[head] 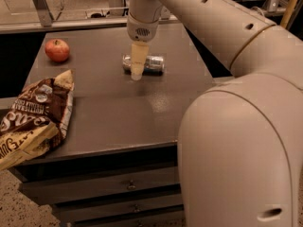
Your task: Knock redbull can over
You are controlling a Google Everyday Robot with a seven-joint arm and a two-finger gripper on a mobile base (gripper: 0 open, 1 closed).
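The redbull can lies on its side on the grey table, near the back middle, with its long axis running left to right. My gripper hangs down from the cream arm, in front of the can's left part, with its tip just above the table top. It hides part of the can. Whether it touches the can cannot be told.
A red apple sits at the back left of the table. A brown crisp bag lies over the front left edge. My large cream arm fills the right side. Drawers are below the table top.
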